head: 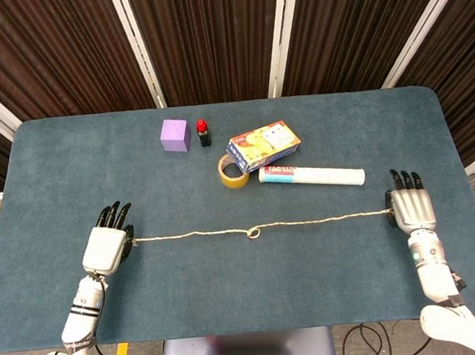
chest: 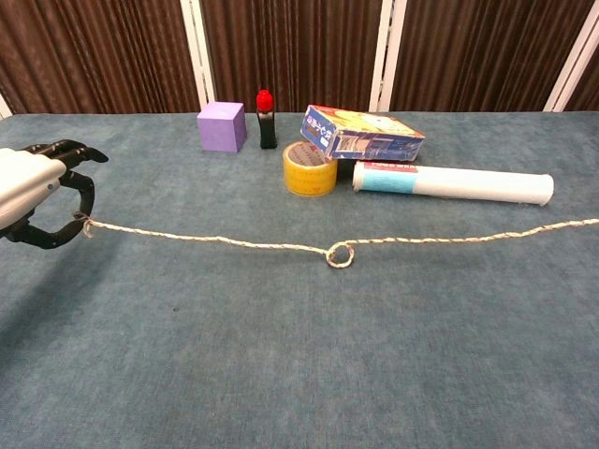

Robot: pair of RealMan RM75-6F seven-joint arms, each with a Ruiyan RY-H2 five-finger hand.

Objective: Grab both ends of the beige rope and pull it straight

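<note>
One beige rope [head: 258, 228] spans the table [head: 231, 301] between two hands, nearly straight, with a single small loop [chest: 339, 255] left near its middle. The left hand [head: 105, 247] pinches one rope end; the right hand [head: 410, 210] grips the other. Beyond the rope, away from both hands, lie one purple cube [head: 174, 135], one red-capped bottle [head: 203, 132], one tape roll [head: 232, 171], one printed box [head: 264, 145] and one white tube [head: 311, 174].
</note>
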